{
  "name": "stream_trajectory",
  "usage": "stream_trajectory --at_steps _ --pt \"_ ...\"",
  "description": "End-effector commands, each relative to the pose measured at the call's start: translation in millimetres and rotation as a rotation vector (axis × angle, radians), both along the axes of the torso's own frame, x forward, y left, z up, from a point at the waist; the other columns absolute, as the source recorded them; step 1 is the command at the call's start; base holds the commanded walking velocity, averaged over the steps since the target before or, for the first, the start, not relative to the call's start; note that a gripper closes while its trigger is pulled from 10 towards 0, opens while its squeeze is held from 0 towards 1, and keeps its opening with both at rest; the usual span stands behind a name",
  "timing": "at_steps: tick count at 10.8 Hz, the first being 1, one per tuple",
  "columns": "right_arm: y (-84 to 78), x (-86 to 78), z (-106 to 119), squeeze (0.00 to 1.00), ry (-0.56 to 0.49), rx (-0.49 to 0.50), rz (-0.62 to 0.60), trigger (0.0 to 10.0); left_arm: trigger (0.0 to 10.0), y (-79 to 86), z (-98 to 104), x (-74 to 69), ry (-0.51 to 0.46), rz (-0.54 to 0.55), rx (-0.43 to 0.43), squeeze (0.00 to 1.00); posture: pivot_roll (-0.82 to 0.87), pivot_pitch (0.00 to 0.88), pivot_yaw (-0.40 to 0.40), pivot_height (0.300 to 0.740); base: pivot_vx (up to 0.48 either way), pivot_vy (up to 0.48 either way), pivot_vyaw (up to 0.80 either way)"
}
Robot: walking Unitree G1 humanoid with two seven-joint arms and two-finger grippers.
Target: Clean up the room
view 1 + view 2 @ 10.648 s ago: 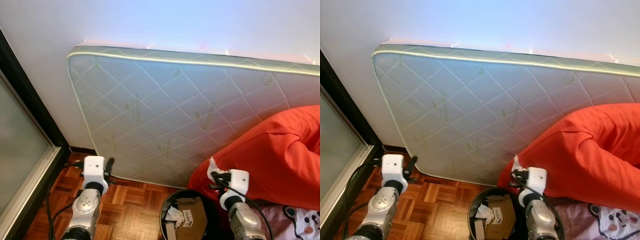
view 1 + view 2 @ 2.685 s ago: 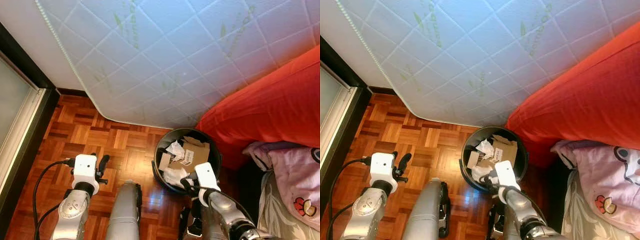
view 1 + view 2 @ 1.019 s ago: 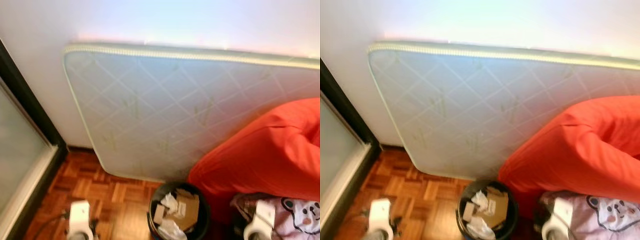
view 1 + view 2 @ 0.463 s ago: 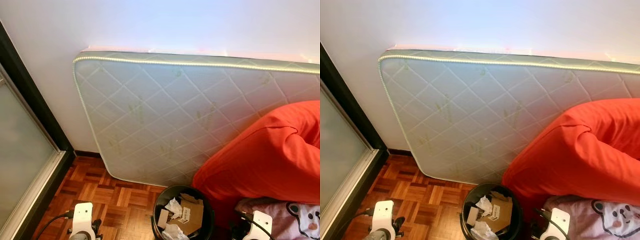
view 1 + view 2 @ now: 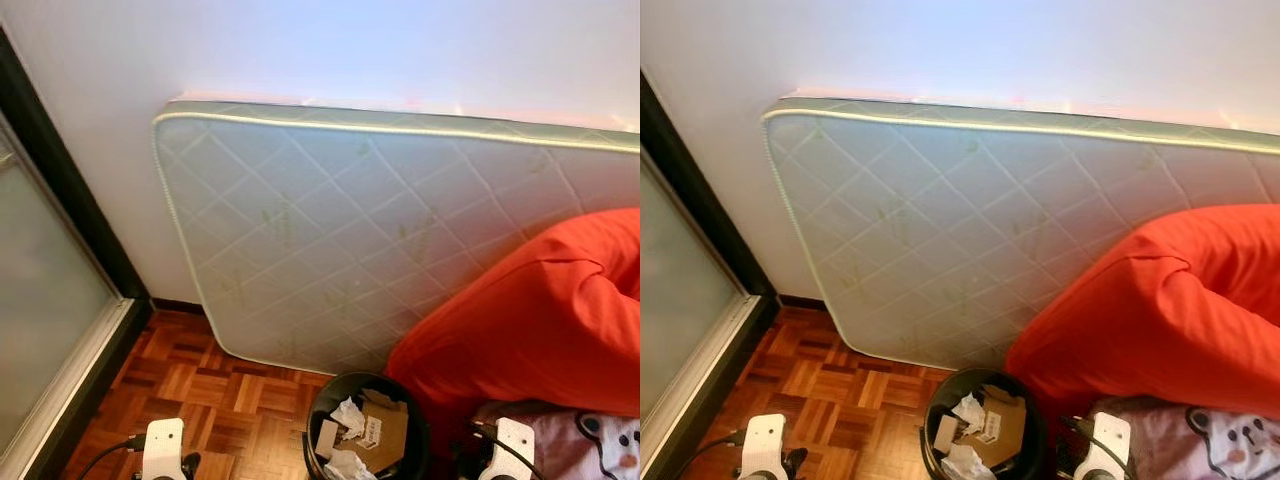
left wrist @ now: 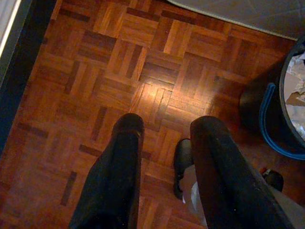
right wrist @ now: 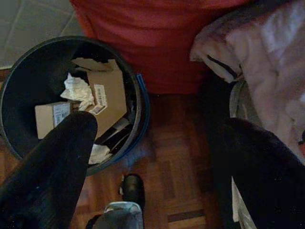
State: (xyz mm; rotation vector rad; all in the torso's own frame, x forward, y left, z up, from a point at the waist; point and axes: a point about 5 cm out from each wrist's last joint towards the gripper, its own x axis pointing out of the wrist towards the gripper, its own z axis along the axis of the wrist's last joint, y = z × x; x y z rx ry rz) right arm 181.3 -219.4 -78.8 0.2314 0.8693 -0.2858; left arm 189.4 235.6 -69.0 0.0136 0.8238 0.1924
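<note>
A black waste bin (image 5: 322, 392) stands on the parquet against the foot of the mattress, holding flattened cardboard (image 5: 387, 430) and crumpled white paper (image 5: 348, 412). My right gripper (image 7: 152, 133) hangs open beside the bin (image 7: 141, 102), between it and the bed, with nothing between its fingers. Its white wrist mount (image 5: 507, 445) shows low on the right. My left gripper (image 6: 164, 129) is open over bare floor to the left of the bin, with its wrist mount (image 5: 163, 445) low on the left.
A quilted mattress (image 5: 330, 230) leans on the white wall. Red bedding (image 5: 530, 320) and a pink printed blanket (image 5: 600, 440) lie to the right. A dark-framed glass door (image 5: 40, 330) runs along the left. Open parquet (image 5: 240, 390) lies left of the bin.
The right gripper held a white scrap near the bin ten seconds ago and is now open and empty. Both arms have dropped low. The camera tilted down, then back up.
</note>
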Motion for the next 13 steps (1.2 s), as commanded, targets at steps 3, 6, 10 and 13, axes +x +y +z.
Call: stream_trajectory --at_steps 3,6,10,13 --pt "7.2 1.6 -1.1 0.00 0.011 0.016 0.018 10.0 10.0 -2.3 -0.1 1.6 0.016 -0.050 0.017 0.00 0.18 0.000 -0.030 0.740 0.000 0.000 0.00" --pt "13.8 -4.0 -5.1 0.00 0.037 0.028 0.029 10.0 10.0 4.6 1.9 1.9 0.015 -0.042 0.033 0.00 0.21 0.000 -0.023 0.740 0.000 0.000 0.00" --pt "14.3 -3.8 -5.0 0.00 0.031 0.031 0.036 10.0 10.0 6.8 0.5 -2.0 0.024 -0.036 0.035 0.00 0.22 0.000 -0.025 0.740 0.000 0.000 0.00" --pt "13.6 -3.3 -4.7 0.00 0.036 0.028 0.048 10.0 10.0 4.9 -0.4 -2.8 0.024 -0.033 0.031 0.00 0.22 0.005 -0.026 0.740 0.000 0.000 0.00"
